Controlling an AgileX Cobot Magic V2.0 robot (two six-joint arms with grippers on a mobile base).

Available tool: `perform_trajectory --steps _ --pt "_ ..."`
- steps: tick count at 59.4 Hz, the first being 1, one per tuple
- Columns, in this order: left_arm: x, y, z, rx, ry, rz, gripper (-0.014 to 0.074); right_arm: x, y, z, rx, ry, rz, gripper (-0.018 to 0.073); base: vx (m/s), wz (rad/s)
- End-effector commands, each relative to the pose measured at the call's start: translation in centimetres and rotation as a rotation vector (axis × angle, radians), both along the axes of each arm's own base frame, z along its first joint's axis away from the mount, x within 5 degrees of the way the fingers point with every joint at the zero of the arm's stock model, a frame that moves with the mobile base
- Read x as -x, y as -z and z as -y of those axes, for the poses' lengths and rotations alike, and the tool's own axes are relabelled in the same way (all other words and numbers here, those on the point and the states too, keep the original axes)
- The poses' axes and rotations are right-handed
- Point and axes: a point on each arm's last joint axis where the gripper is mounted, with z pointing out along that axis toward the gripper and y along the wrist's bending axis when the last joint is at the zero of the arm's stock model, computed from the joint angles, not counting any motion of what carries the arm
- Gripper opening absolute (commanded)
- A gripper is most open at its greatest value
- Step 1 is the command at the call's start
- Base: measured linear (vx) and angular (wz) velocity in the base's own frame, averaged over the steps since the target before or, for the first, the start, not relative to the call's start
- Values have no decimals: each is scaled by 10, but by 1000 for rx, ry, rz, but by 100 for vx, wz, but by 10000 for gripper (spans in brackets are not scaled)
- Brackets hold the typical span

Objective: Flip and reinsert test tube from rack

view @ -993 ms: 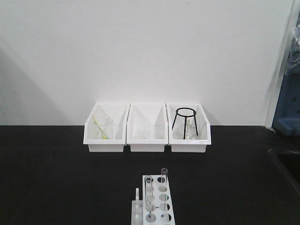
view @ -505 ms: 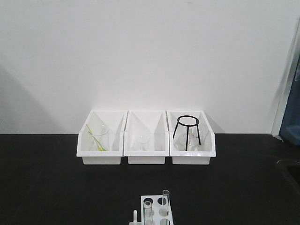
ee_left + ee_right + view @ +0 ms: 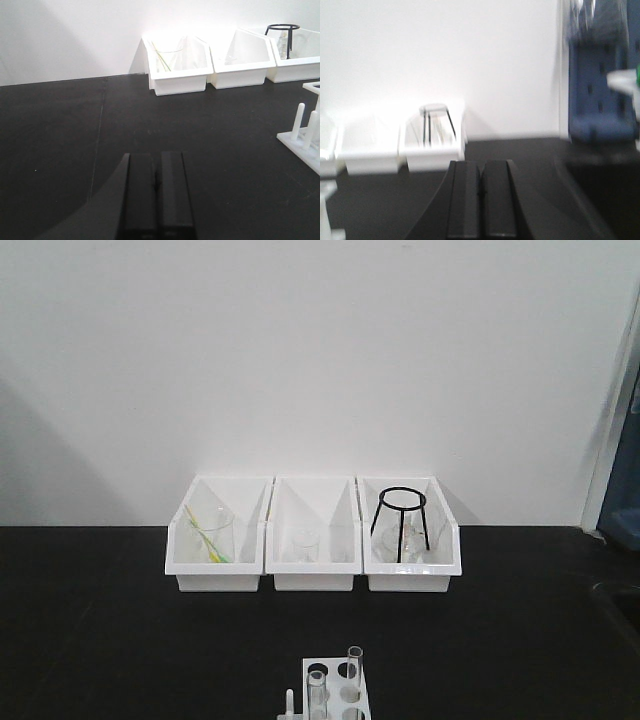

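Observation:
The white rack (image 3: 343,676) stands on the black table at the bottom middle of the front view, cut off by the frame edge. Two clear test tubes stand upright in it, one at the front left (image 3: 316,692) and one behind it to the right (image 3: 353,664). The rack's pegs (image 3: 299,119) show at the right edge of the left wrist view. My left gripper (image 3: 157,156) is shut and empty, low over the bare table, well left of the rack. My right gripper (image 3: 481,164) is shut and empty, pointing toward the bins.
Three white open-fronted bins stand along the back wall: the left (image 3: 216,548) holds a beaker with a yellow-green stick, the middle (image 3: 312,548) a small beaker, the right (image 3: 408,548) a black tripod stand. A blue object (image 3: 597,100) stands at the far right.
Since one second ago the front view has shifted upward, so the rack sits lower in the frame and shows less. Over the last half second nothing has visibly moved.

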Motion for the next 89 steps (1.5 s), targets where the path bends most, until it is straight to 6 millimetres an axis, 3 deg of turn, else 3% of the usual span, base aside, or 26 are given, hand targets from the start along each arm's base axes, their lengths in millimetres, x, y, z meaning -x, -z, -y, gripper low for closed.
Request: perform_trajectory --steps 1,8,15,25,34,49,57,64,72,81,89 --pt "0 -9 1 22 14 87 -6 14 -56 -2 35 -14 253 -11 0 0" --pt "0 -9 1 22 14 87 -6 15 -113 -1 36 2 270 -11 0 0" --pt "0 -9 1 22 14 87 -6 -14 -164 -1 61 5 237 -11 0 0" --pt "0 -9 1 22 14 87 -6 -68 -189 0 39 -2 130 -11 0 0" --pt "0 -9 1 22 14 87 -6 -97 -181 1 26 -6 50 -9 0 0" --pt "0 -9 1 22 14 87 -6 -105 -175 1 30 -5 13 92 0 0" --pt "0 -9 1 22 14 87 -6 -105 -175 1 30 -5 13 263 0 0" --pt "0 -9 1 22 14 87 -6 -105 -175 1 30 -5 12 467 0 0" --pt "0 -9 1 22 14 87 -6 -104 -178 1 7 -13 40 603 0 0" --pt "0 -9 1 22 14 88 -6 -104 -182 -1 -43 -44 116 615 0 0" --pt "0 -9 1 22 14 88 -6 -110 -156 -13 -1 -136 146 573 0 0"
